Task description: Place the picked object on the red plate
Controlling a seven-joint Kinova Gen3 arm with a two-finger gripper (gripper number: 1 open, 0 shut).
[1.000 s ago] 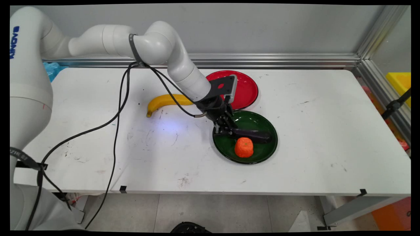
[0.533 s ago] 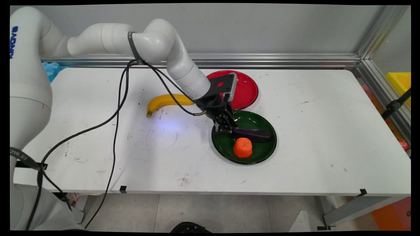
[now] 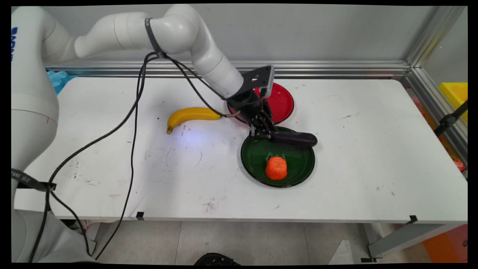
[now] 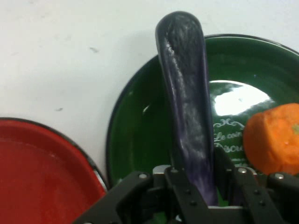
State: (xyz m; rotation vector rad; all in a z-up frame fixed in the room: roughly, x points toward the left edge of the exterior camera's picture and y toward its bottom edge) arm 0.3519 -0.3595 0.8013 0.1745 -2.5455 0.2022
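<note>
The eggplant (image 3: 295, 138) has risen off the green plate (image 3: 257, 164) since a second ago, clamped at one end by the gripper (image 3: 262, 133). It hangs level above the plate's far rim (the orange fruit (image 3: 276, 167) sits below, the red plate (image 3: 281, 101) just behind)

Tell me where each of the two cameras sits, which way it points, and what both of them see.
Main view: fixed above the table's near side, facing the wall; shows the white arm, black cables and black two-finger gripper.
Hand view: on the hand, looking along the gripper down at the white table; shows linkage and fingers.
Shared: dark purple eggplant, round green plate, orange fruit, round red plate.
</note>
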